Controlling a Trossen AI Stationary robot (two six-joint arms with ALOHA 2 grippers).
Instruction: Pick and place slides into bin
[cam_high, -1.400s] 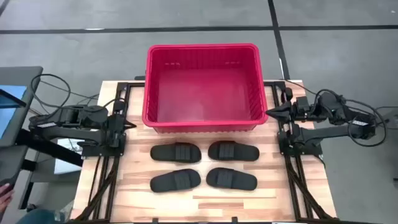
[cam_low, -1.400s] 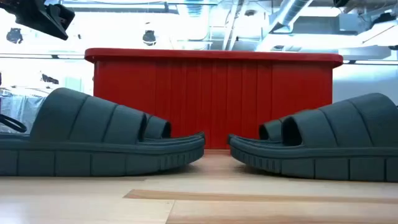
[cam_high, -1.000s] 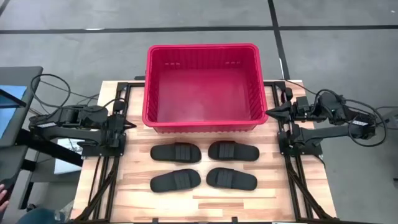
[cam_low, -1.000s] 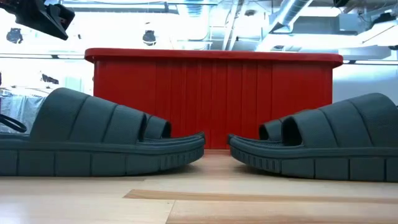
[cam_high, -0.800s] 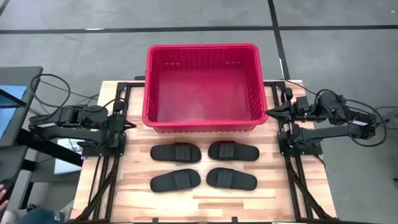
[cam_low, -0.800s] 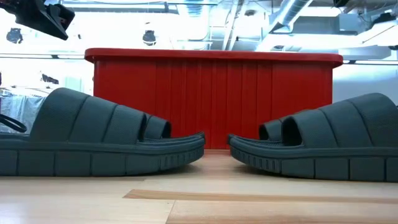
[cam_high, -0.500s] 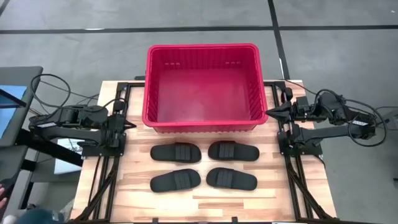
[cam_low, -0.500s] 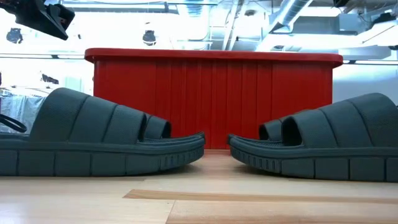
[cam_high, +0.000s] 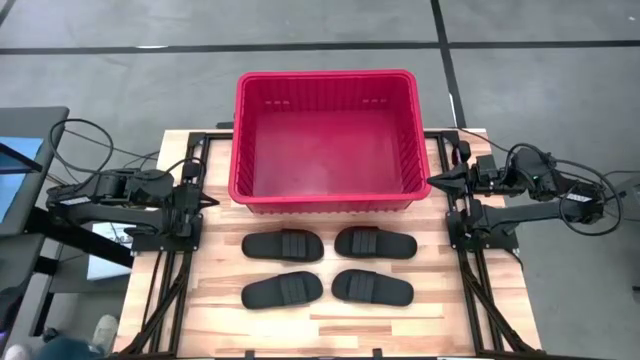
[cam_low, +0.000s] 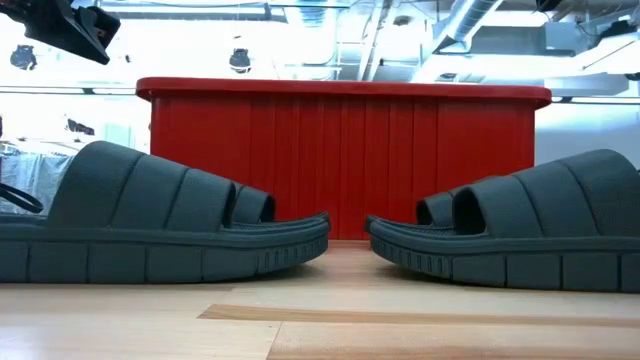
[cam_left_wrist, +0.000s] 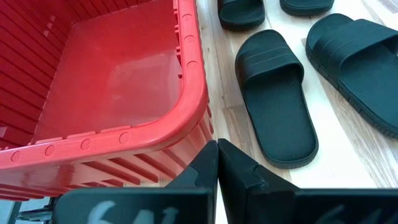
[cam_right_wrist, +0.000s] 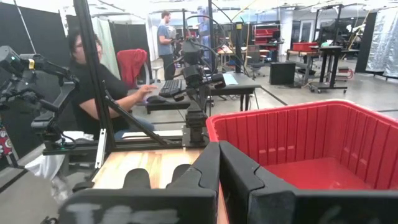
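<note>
Several black slides lie flat on their soles in two rows on the wooden table, near of the bin: far pair (cam_high: 283, 245) (cam_high: 375, 242), near pair (cam_high: 282, 290) (cam_high: 372, 288). The low view shows two of them (cam_low: 150, 215) (cam_low: 520, 225) from the side. The red bin (cam_high: 325, 75) stands at the table's far middle, nothing in it. My left gripper (cam_high: 212, 200) hangs shut at the table's left edge, beside the bin's near left corner (cam_left_wrist: 193, 93). My right gripper (cam_high: 432, 181) hangs shut at the right edge, beside the bin's right wall (cam_right_wrist: 292, 137).
Black frame rails (cam_high: 170, 270) (cam_high: 480, 280) run along the table's left and right sides under the arms. A person (cam_right_wrist: 99, 87) sits at a desk beyond the table's left side. Bare wood (cam_high: 320, 330) lies near of the slides.
</note>
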